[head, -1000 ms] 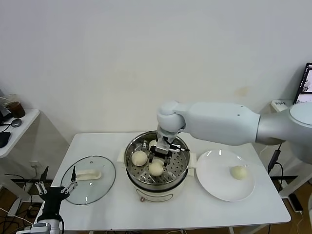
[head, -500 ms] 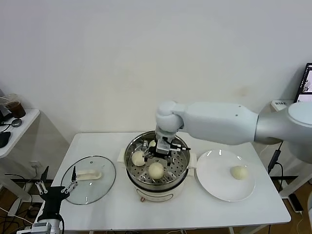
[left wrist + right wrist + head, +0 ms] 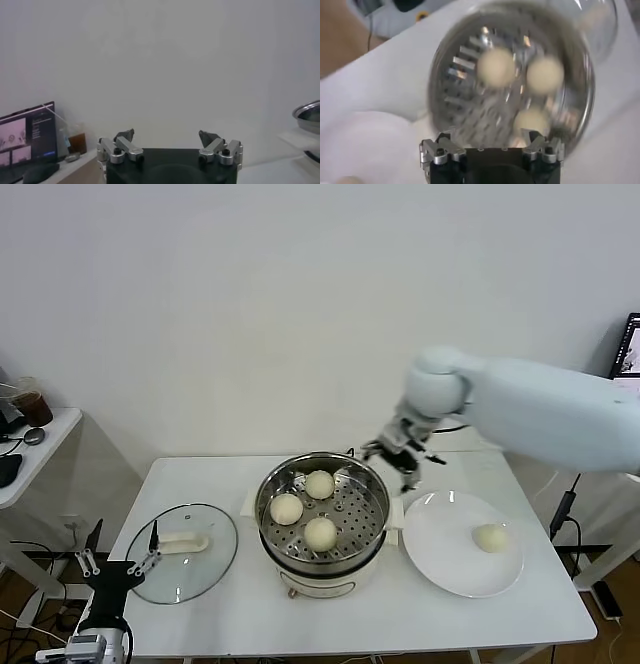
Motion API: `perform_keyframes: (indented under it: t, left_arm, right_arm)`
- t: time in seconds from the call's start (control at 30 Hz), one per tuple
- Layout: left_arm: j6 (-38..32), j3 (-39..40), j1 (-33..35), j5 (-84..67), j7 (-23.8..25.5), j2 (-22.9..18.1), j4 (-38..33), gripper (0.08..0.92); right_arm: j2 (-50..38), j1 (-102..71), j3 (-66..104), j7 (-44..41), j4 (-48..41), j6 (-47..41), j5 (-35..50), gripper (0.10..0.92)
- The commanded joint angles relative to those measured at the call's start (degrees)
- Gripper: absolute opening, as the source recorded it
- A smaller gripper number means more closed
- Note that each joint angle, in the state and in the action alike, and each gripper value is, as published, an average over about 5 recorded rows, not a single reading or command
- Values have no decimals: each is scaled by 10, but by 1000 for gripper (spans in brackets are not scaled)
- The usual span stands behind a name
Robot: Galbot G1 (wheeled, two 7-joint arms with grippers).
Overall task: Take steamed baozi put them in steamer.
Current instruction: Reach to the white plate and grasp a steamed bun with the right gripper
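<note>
The steel steamer [image 3: 300, 561] stands mid-table with three cream baozi in it [image 3: 319, 484] [image 3: 286, 508] [image 3: 320, 533]. A further baozi [image 3: 489, 537] lies on the white plate [image 3: 445, 569] to its right. My right gripper [image 3: 400, 456] hovers open and empty above the gap between steamer and plate. In the right wrist view the steamer's tray [image 3: 451, 95] shows the three baozi [image 3: 496, 67] [image 3: 545, 74] [image 3: 531, 121] beyond my open right gripper [image 3: 490, 142]. My left gripper [image 3: 118, 559] is parked open off the table's front left corner; the left wrist view shows it [image 3: 166, 137] empty against the wall.
A glass lid [image 3: 185, 549] with a white handle lies on the table's left part. A side table with a cup [image 3: 30, 404] stands farther left. A monitor edge [image 3: 626, 354] shows at the far right. The steamer's rim [image 3: 307, 112] peeks into the left wrist view.
My right gripper opened and left a baozi in the steamer, then rose out and swung right, to above the gap between steamer and plate. The left arm stayed parked.
</note>
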Motion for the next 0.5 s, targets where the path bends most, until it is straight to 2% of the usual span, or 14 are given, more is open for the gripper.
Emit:
perform_keyframes:
  t: [0.03,0.17,0.3,0.5]
  left_arm:
    - [1,10,-4,3,1,0,3,823]
    - [2,15,-5,7,2,0,5,823]
    - [1,14,-6,13,3,0,10,823]
    - [-1,9,0,16,2,1,13,823]
  right_arm:
    - [-197,-107,86,-10,10,-120,-72,823]
    - [-223,-251,203,1,-29,-76,-122,823]
    - [-213,-381,307,13,-75,-33,-157,823]
    - [-172,-457,384,24,-132,-4,-203,823]
